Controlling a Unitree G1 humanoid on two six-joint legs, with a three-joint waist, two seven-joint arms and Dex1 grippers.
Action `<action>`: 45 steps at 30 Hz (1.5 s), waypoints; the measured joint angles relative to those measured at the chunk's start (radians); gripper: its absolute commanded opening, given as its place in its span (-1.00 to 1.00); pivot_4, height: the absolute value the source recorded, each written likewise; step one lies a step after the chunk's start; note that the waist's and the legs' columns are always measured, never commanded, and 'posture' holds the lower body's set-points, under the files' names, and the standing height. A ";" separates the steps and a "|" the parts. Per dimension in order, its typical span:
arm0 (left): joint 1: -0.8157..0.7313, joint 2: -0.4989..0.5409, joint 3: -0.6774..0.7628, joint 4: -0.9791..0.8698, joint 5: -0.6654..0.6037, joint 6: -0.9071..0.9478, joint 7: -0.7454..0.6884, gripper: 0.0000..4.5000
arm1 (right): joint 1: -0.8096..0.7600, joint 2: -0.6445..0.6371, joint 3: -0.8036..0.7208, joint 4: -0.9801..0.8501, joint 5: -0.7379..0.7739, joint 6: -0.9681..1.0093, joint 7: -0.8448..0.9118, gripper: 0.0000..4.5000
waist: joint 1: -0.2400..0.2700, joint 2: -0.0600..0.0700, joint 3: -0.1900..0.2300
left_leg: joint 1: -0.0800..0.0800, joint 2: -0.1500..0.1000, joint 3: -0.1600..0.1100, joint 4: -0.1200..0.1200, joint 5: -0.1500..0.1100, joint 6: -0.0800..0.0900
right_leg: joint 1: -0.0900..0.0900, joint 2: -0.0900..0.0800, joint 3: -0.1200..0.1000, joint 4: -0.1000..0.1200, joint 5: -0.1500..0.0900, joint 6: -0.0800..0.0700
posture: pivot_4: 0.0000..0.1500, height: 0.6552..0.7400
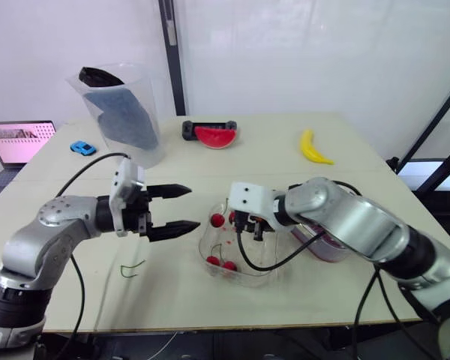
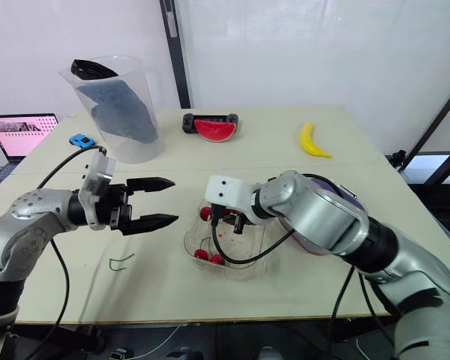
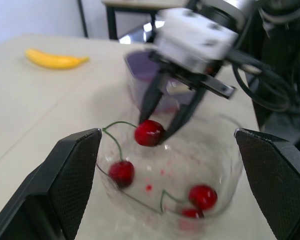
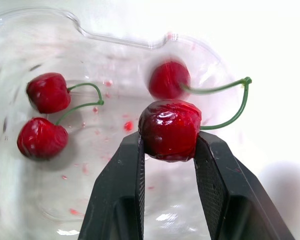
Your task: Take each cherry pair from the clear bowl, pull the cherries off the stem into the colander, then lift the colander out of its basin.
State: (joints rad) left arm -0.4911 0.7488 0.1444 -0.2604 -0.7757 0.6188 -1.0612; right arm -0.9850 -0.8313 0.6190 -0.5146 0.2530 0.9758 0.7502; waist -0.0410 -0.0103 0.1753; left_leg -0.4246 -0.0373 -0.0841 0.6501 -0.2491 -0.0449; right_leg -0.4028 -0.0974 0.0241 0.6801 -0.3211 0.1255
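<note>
Gripping cherry, right end effector, in bowl

Beige table, evenly lit, backed by white wall panels. Split behind the far edge by 1 black upright post. Flanked at right by 2 slanting black bars; at far left, 1 open laptop, screen glowing pink.

It looks like a test lab: a plain table, white wall panels, a running laptop beside.
</note>
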 measured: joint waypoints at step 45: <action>-0.279 -0.301 -0.058 0.186 0.006 0.020 0.143 0.15 | 0.480 0.246 -0.274 0.040 -1.037 -0.998 -0.394 -0.39 | 0.002 -0.001 -0.001 | 0.000 -0.001 0.000 0.000 0.006 -0.010 | 0.000 0.000 0.000 0.001 0.000 0.000 | 1.00 1.00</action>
State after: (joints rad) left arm -0.7706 0.4475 0.0862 -0.0747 -0.7699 0.6392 -0.9186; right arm -0.5048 -0.5857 0.3449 -0.4744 -0.7841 -0.0221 0.3562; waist -0.0393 -0.0115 0.1746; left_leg -0.4247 -0.0382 -0.0840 0.6501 -0.2433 -0.0550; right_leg -0.4026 -0.0971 0.0245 0.6812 -0.3211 0.1254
